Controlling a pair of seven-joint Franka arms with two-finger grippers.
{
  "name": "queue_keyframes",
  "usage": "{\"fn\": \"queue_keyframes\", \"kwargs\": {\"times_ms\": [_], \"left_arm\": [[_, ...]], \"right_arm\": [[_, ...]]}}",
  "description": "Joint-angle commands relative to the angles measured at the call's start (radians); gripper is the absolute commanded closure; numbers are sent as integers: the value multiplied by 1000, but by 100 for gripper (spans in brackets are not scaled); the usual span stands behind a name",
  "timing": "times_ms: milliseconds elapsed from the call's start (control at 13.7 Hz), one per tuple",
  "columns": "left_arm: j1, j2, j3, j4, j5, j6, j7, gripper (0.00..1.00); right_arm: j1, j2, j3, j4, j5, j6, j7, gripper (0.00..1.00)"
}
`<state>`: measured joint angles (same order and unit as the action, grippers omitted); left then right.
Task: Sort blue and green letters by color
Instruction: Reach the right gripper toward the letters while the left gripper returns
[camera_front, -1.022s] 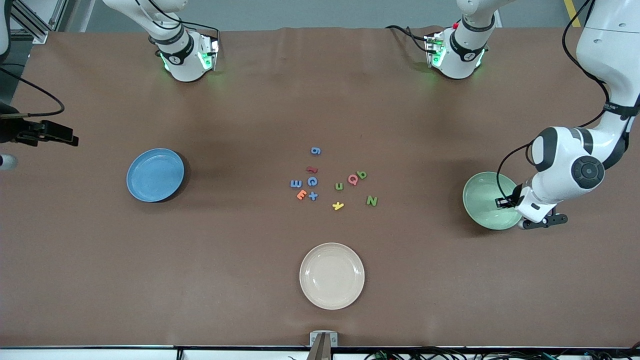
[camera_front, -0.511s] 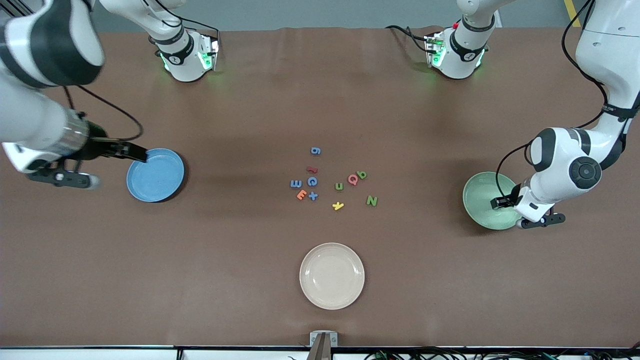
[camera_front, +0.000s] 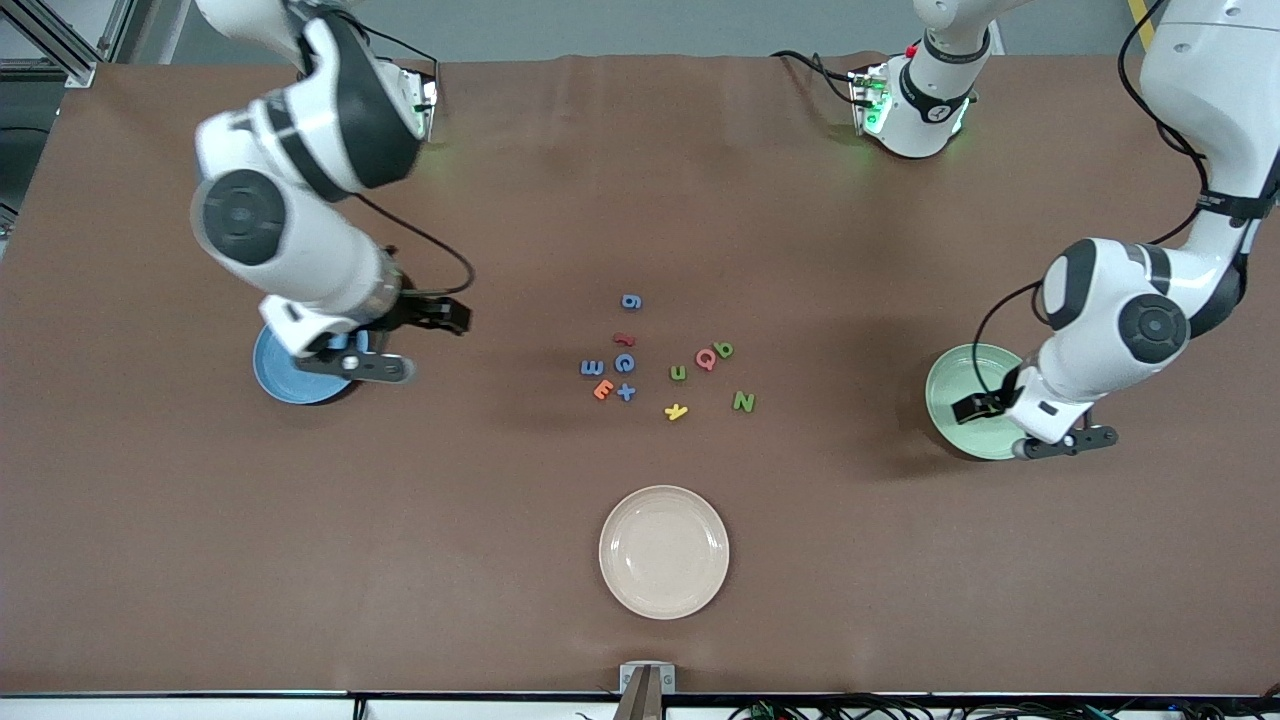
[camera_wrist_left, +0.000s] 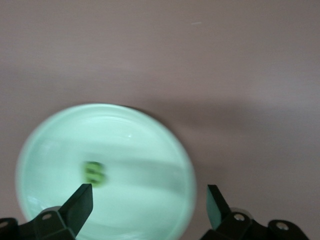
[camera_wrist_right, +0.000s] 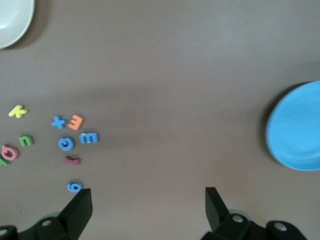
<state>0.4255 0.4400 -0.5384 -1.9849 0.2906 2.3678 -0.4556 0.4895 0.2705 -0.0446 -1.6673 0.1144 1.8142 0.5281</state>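
Blue letters 6 (camera_front: 630, 302), C (camera_front: 624, 362), 3 (camera_front: 591, 368) and + (camera_front: 626, 392) lie in a loose cluster mid-table with green letters u (camera_front: 678, 373), b (camera_front: 724, 349) and N (camera_front: 743, 401). One green letter (camera_wrist_left: 94, 173) lies in the green plate (camera_front: 950, 380). My left gripper (camera_front: 1030, 425) hangs open over that plate's rim, holding nothing. My right gripper (camera_front: 420, 345) is open and empty above the table between the blue plate (camera_front: 280, 385) and the letters; the 6 (camera_wrist_right: 74, 187) is beside one fingertip in the right wrist view.
An orange E (camera_front: 603, 389), pink Q (camera_front: 706, 358), yellow k (camera_front: 676, 411) and dark red squiggle (camera_front: 624, 339) are mixed into the cluster. A cream plate (camera_front: 664, 551) sits nearer the front camera than the letters.
The left gripper opened over the green plate, and a green letter now lies in it. The right arm swung in from the table's end, across the blue plate, toward the letters.
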Motion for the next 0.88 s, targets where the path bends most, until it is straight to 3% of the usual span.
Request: {"fn": "queue_keyframes", "kwargs": {"times_ms": [0, 146, 511, 657, 803], "left_arm": [[-63, 2, -46, 43, 13, -33, -162, 1], [-143, 40, -44, 98, 22, -50, -186, 11], [-286, 140, -44, 199, 51, -53, -155, 18], [-347, 184, -43, 231, 100, -53, -149, 27], [-372, 218, -44, 235, 122, -41, -147, 33]], "right_arm": [[108, 54, -14, -46, 13, 132, 113, 0], [173, 117, -14, -48, -1, 206, 199, 0], [259, 263, -18, -46, -10, 408, 262, 1], [271, 298, -17, -45, -35, 450, 270, 9], [273, 326, -18, -43, -45, 473, 268, 24]]}}
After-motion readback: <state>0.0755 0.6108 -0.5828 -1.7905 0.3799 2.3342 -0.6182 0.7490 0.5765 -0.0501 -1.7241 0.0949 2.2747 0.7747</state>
